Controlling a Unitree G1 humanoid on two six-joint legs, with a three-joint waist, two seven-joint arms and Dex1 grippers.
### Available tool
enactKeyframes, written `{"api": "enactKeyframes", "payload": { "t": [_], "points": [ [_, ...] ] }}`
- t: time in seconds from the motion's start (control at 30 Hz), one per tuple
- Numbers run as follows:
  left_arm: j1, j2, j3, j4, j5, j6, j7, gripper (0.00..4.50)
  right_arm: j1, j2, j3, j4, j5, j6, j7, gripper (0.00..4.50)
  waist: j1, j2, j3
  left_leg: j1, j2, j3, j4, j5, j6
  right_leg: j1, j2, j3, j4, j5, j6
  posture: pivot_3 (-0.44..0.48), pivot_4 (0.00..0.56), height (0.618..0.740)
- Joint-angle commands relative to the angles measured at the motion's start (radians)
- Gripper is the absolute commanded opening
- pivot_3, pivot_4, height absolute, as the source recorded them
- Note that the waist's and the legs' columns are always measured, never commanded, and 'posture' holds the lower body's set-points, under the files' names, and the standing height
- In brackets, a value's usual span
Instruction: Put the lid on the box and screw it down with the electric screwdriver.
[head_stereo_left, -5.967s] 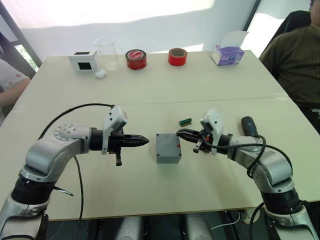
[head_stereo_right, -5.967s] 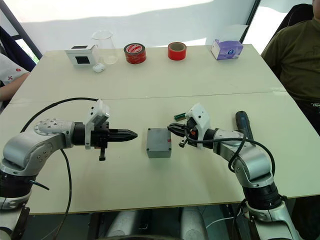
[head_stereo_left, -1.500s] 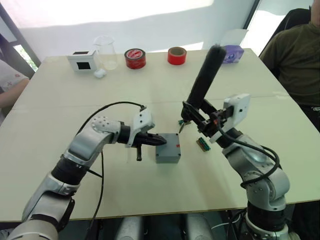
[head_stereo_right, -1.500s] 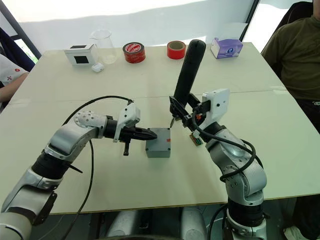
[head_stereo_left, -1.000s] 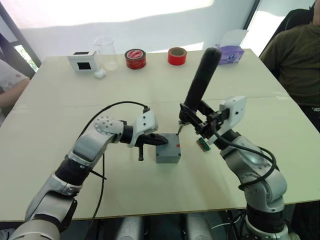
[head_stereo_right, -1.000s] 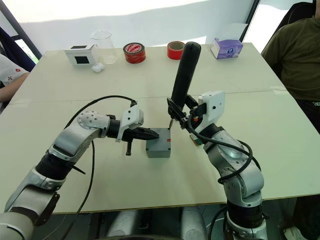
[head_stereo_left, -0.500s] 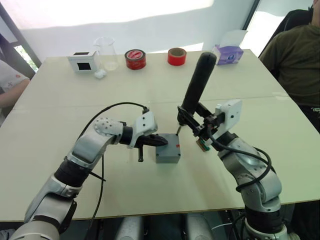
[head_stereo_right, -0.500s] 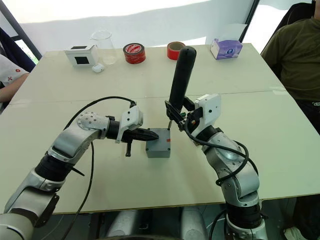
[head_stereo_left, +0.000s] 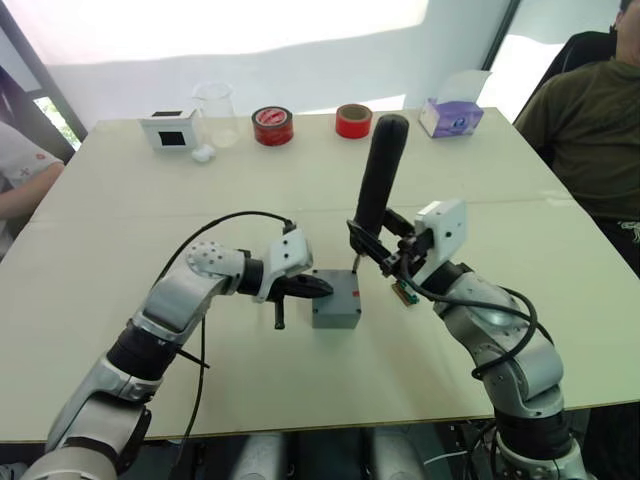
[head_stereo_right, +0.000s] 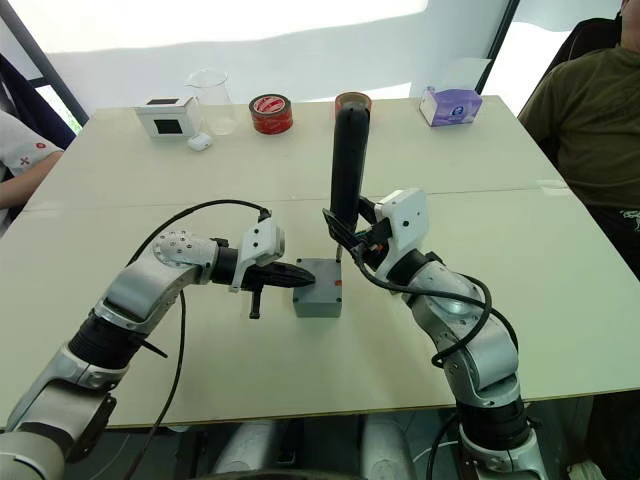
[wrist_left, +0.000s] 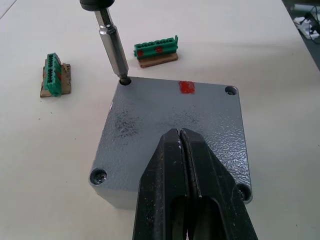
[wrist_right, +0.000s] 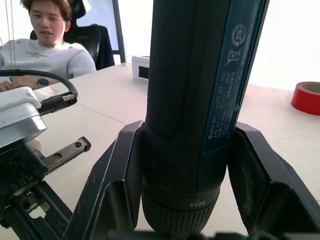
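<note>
Box (head_stereo_left: 335, 297) and lid (wrist_left: 170, 135) sit together near the table's middle, the lid already seated flat on top so nothing of the inside shows; both look like stiff, light plastic, liable to skate on the smooth table (head_stereo_left: 120, 230) unless pinned. The left gripper (wrist_left: 181, 142) does that pinning, its fingers pressed together and resting at a shallow slant on the middle of the lid. At the far corner the electric screwdriver (head_stereo_right: 346, 170) stands almost upright, its metal bit (wrist_left: 113, 55) seated in the corner screw hole, close to a red mark (wrist_left: 186, 87) on the lid's right edge. The right gripper (wrist_right: 180, 200) clamps the tool's lower barrel between its two fingers, a sensible low hold, since the long body looks top-heavy and the textured sleeve should give good purchase. Two green connector blocks (wrist_left: 155, 48) lie near the box's far right corner. At the far edge stand an empty clear beaker (head_stereo_left: 213, 112), two red tape rolls (head_stereo_left: 271, 125) and a tissue box (head_stereo_left: 450, 113).
</note>
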Motion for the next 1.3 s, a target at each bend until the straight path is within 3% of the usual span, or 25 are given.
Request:
{"api": "enactKeyframes", "payload": {
  "t": [0.03, 0.2, 0.93, 1.13, 1.23, 1.3],
  "points": [
    [0.03, 0.011, -0.038, 0.029, 0.043, 0.015, 0.009, 0.0, 0.058, -0.01, 0.053, 0.106, -0.045, 0.067, -0.008, 1.83, 0.0, -0.002, -0.005, 0.001, 0.0, 0.0, 0.0, 0.0, 0.0, 0.001, 0.0, 0.0, 0.0, 0.0, 0.0, 0.0, 0.15, 0.74],
    [0.044, 0.008, -0.04, 0.018, 0.043, 0.019, 0.011, 0.0, 0.076, -0.002, 0.053, 0.112, -0.046, 0.06, -0.003, 1.83, 0.001, -0.007, -0.019, 0.02, -0.001, 0.0, -0.013, -0.001, 0.001, 0.015, -0.002, -0.001, -0.012, -0.003, -0.003, 0.0, 0.15, 0.74],
    [0.046, 0.009, -0.038, 0.006, 0.043, 0.025, 0.009, 0.0, 0.091, -0.011, 0.051, 0.127, -0.07, 0.031, 0.015, 1.83, 0.002, -0.007, -0.028, 0.02, 0.0, -0.001, -0.017, -0.001, 0.0, 0.014, -0.005, -0.001, -0.015, -0.003, -0.004, 0.0, 0.15, 0.74],
    [0.053, -0.002, 0.008, -0.004, 0.0, 0.047, 0.02, 0.0, -0.054, -0.065, -0.104, -0.032, 0.068, 0.072, 0.055, 1.83, 0.005, -0.003, -0.024, 0.014, -0.001, -0.001, -0.017, -0.001, 0.0, 0.009, -0.007, -0.001, -0.016, -0.003, -0.004, 0.0, 0.15, 0.74],
    [0.048, -0.012, 0.025, 0.027, -0.009, 0.023, 0.019, 0.0, -0.275, -0.168, -0.288, -0.043, 0.282, 0.198, 0.064, 1.83, 0.008, 0.004, -0.011, 0.012, -0.001, -0.001, -0.017, -0.001, 0.0, 0.008, -0.007, 0.0, -0.016, -0.003, -0.004, 0.0, 0.15, 0.74],
    [0.04, -0.025, 0.039, 0.052, -0.016, 0.006, 0.02, 0.0, -0.399, -0.232, -0.373, 0.003, 0.399, 0.281, 0.054, 1.83, 0.017, 0.008, -0.005, -0.001, -0.002, 0.0, -0.013, 0.0, -0.001, -0.001, -0.007, 0.0, -0.015, -0.001, -0.006, 0.0, 0.15, 0.74]
  ]
}}
